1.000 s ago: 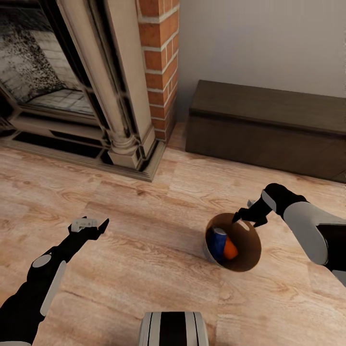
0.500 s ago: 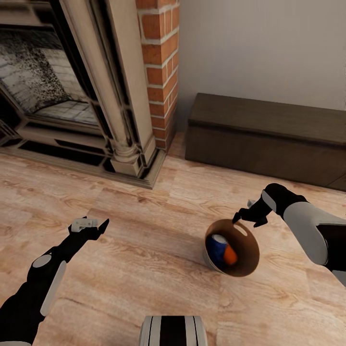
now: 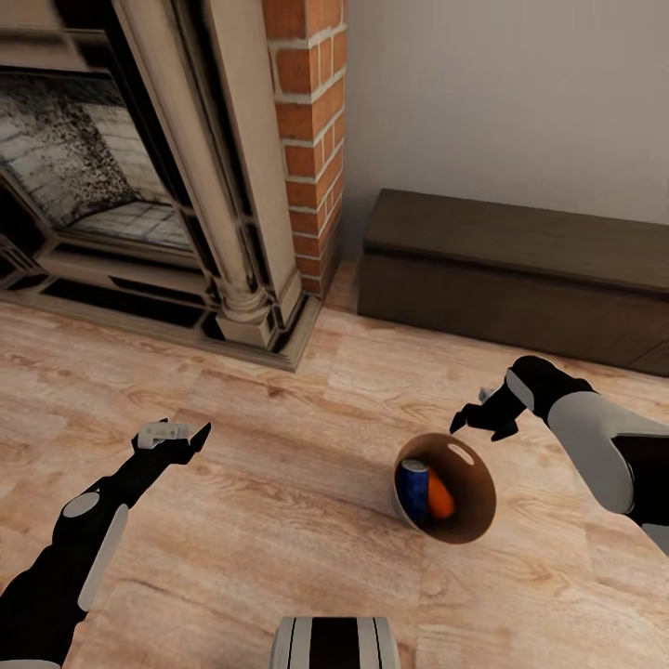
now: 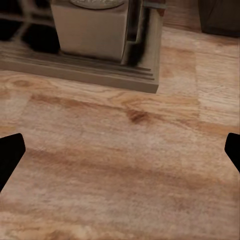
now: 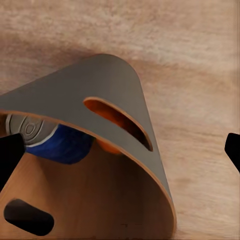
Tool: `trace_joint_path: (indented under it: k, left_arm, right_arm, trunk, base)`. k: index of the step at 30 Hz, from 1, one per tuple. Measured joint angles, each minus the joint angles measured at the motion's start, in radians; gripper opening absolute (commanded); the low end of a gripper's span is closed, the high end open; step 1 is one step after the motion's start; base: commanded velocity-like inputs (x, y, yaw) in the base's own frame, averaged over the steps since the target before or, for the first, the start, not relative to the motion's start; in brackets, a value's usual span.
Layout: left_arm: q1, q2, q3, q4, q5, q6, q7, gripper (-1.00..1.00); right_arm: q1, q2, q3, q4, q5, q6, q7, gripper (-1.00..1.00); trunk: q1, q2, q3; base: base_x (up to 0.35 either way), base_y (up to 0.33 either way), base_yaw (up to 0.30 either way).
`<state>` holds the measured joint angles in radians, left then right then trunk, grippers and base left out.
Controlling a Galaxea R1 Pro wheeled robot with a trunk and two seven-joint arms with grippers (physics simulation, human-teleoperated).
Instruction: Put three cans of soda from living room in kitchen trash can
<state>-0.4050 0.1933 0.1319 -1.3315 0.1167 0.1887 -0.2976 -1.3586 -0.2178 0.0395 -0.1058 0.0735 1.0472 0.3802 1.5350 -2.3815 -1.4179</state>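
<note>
We see light wood floor (image 4: 120, 165) across most of the left wrist view, with a darker knot in the grain (image 4: 137, 116). The stepped stone base of the fireplace (image 4: 90, 70) lies along the floor, a pale square column plinth (image 4: 92, 25) standing on it. A dark cabinet corner (image 4: 220, 17) sits beyond. The left gripper (image 4: 120, 155) has its two black fingertips (image 4: 9, 155) set wide apart, nothing between them.

- We're in a home living rm: ornate stone fireplace (image 3: 139, 177), red brick column (image 3: 311, 121).
- Low dark cabinet (image 3: 511, 269) w/ light wood floor (image 3: 279, 465).
</note>
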Motion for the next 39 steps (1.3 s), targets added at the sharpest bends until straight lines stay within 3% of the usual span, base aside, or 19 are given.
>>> trace_joint_path:
  k: [32, 39]
  left_arm:
    - [0.000, 0.000, 0.000, 0.022, -0.002, 0.000, 0.003, 1.00]
    - [0.000, 0.000, 0.000, 0.040, -0.002, 0.000, 0.003, 1.00]
  right_arm:
    - [0.034, -0.001, -0.002, -0.001, 0.002, -0.001, -0.004, 1.00]
    - [0.053, -0.002, -0.003, 0.001, 0.002, -0.043, -0.004, 1.00]
  trunk:
    - [-0.123, 0.224, 0.100]
    - [-0.149, 0.273, 0.122]
  base:
    - [0.000, 0.000, 0.000]
    - [0.000, 0.000, 0.000]
